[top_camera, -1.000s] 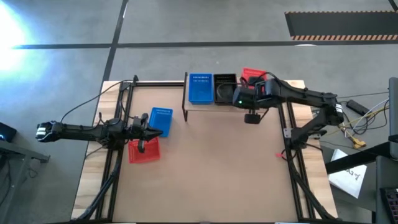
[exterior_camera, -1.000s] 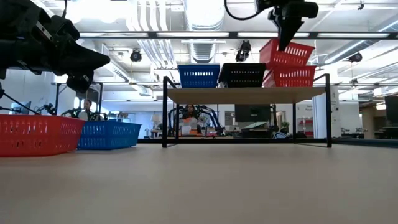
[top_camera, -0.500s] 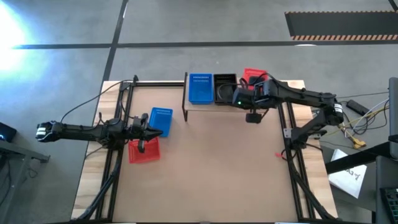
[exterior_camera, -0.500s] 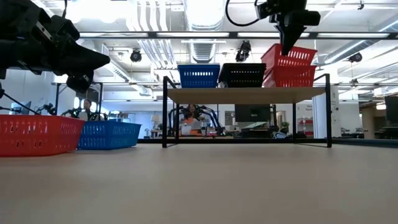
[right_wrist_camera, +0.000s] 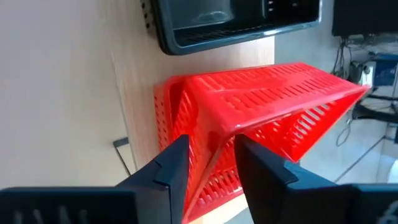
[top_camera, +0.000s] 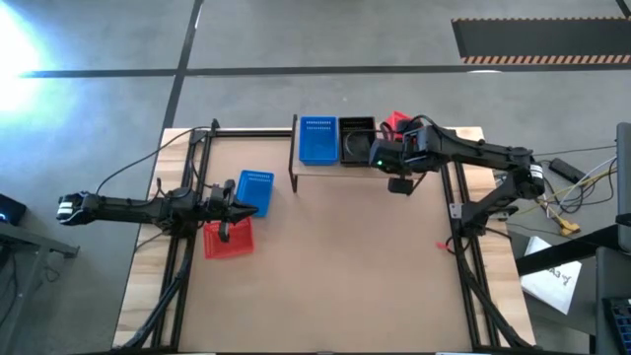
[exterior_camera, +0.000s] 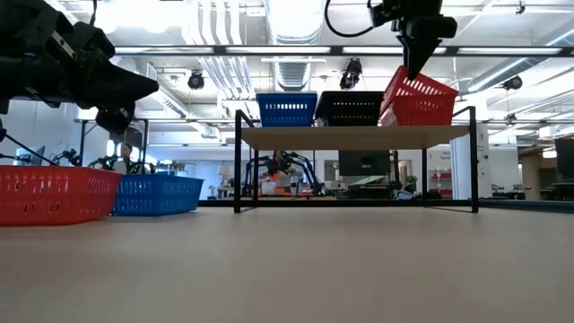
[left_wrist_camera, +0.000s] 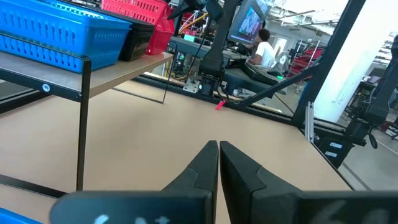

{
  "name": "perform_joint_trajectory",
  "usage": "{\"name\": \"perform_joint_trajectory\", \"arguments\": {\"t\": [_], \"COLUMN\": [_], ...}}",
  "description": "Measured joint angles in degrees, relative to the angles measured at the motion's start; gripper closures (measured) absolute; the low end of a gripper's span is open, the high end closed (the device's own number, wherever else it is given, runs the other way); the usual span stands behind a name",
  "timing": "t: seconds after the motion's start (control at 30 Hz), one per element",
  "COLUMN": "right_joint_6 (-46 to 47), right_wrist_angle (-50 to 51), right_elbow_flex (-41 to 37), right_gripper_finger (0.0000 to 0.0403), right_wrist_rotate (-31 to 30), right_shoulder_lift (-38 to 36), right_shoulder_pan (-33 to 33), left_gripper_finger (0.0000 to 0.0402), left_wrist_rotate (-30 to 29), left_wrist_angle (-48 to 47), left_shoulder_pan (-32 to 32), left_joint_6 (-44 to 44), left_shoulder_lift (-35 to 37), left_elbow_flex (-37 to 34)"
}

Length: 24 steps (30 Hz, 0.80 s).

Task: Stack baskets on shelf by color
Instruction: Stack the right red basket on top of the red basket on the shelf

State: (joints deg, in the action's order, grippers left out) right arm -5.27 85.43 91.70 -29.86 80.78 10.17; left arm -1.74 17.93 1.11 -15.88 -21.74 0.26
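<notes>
Shelf (top_camera: 325, 168) w/ blue (top_camera: 317, 140), black (top_camera: 356, 140), tilted red baskets (exterior_camera: 418, 99); blue (top_camera: 255, 191) & red (top_camera: 229, 240) on table.

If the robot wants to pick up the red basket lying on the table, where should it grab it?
Probably one of its top rim edges, coming straight down from above. The red basket on the table sits flat and open side up beside the blue basket, so its thin mesh wall fits between two fingers. The left gripper is already over those two baskets, shut and empty.

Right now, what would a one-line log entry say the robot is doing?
right gripper: opening on red basket, tilted on shelf | left gripper: shut, by table baskets
</notes>
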Motion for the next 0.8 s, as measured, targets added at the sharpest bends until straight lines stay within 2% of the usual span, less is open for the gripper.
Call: {"name": "perform_joint_trajectory", "arguments": {"t": [0.17, 0.4, 0.8], "right_joint_6": [0.76, 0.46, -0.32], "right_wrist_angle": [-0.53, -0.71, 0.23], "right_elbow_flex": [0.0, 0.0, 0.0], "right_gripper_finger": [0.0295, 0.0383, 0.0391], "right_wrist_rotate": [0.72, 0.87, -0.18], "right_shoulder_lift": [-1.32, -1.97, -1.56], "right_shoulder_pan": [0.0, 0.0, 0.0], "left_gripper_finger": [0.0402, 0.0402, 0.0402], "left_wrist_rotate": [0.0, 0.0, 0.0], "left_wrist_angle": [0.0, 0.0, 0.01], "left_shoulder_pan": [-0.01, -0.01, 0.01], "left_joint_6": [0.0, 0.0, 0.0], "left_shoulder_lift": [0.0, 0.0, 0.0], "left_elbow_flex": [0.01, 0.01, 0.01]}}
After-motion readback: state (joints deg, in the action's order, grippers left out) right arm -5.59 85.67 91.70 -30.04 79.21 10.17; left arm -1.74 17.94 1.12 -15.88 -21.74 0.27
